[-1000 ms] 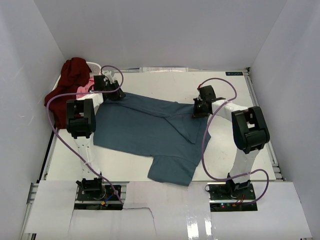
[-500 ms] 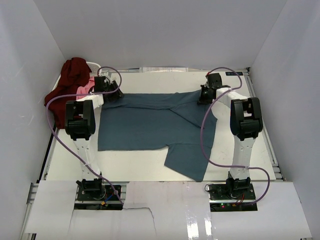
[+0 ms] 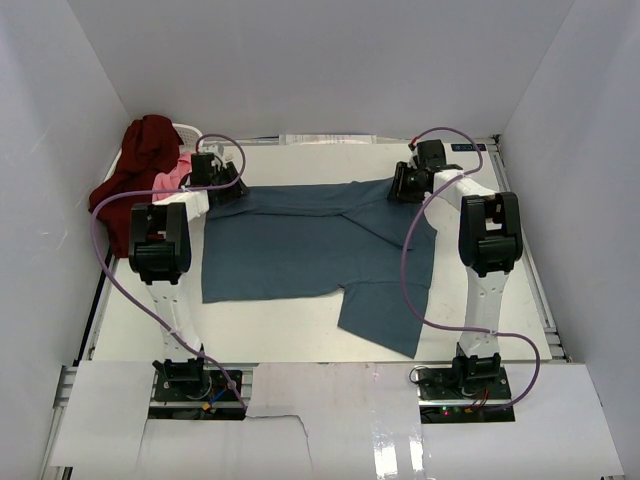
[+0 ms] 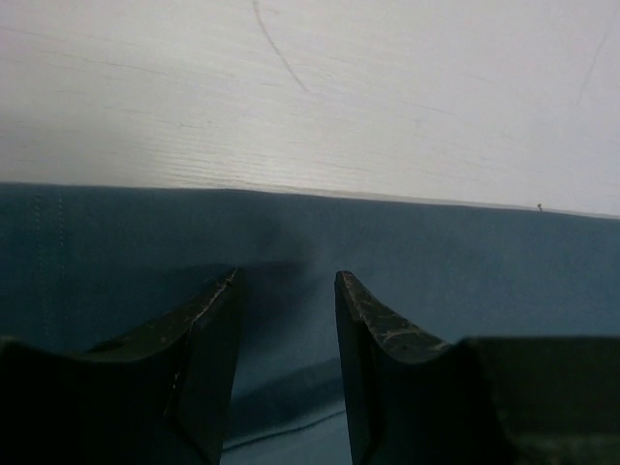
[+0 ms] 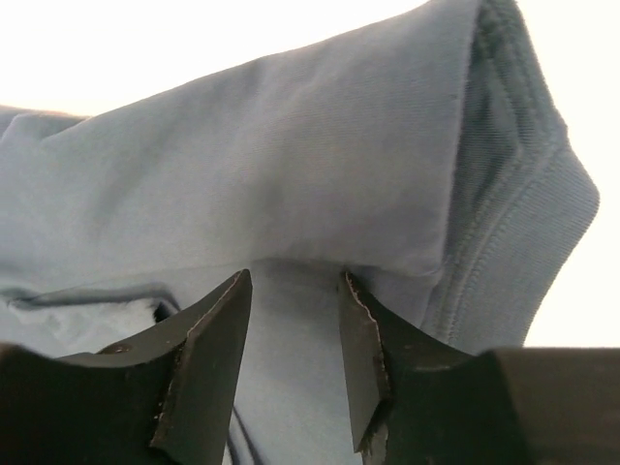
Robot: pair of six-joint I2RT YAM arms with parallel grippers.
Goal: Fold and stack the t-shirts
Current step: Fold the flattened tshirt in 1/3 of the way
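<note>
Jaws of the left gripper (image 3: 222,190) stand parted over the teal-blue t-shirt's (image 3: 300,245) far-left corner, holding nothing. The maroon t-shirt (image 3: 140,165) and pink t-shirt (image 3: 170,178) still wait at the laundry basket (image 3: 192,130), at the surface's (image 3: 330,160) far-left corner. The teal-blue t-shirt lies spread mid-surface, and folding looks barely begun. The right gripper (image 3: 400,185) is parted too. A second earlier it pinched the skewed shirt nearer the middle.

open: table (image 3: 250,335) nearside of teal t-shirt (image 3: 290,250) | obstacle: laundry basket (image 3: 190,132), far-left corner
</note>
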